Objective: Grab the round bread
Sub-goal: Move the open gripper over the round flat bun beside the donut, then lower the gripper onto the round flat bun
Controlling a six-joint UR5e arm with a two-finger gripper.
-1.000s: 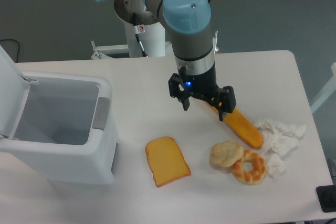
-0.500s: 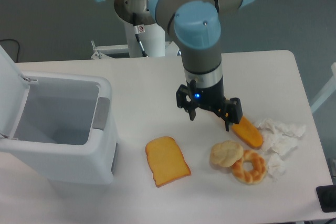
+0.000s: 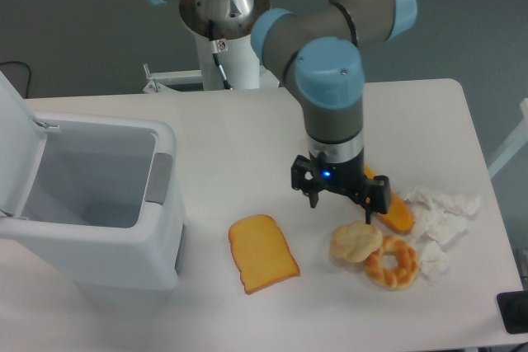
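The round bread (image 3: pixel 355 241) is a pale cream, lumpy bun lying on the white table (image 3: pixel 223 133) at the front right. It touches a golden-brown ring-shaped bread (image 3: pixel 391 262) on its right. My gripper (image 3: pixel 341 208) hangs well above and slightly behind the bun, open, fingers pointing down, with nothing between them. Its right finger (image 3: pixel 370 215) ends high over the bun's far edge.
A flat orange toast slice (image 3: pixel 262 252) lies left of the bun. An orange long bread (image 3: pixel 393 210) sits behind it, partly hidden by the gripper. Crumpled white paper (image 3: pixel 441 216) lies at the right edge. An open white bin (image 3: pixel 91 204) stands at the left.
The gripper has moved right and toward the front, from over the long orange bread to well above the round bread. It stays open. The breads have not moved.
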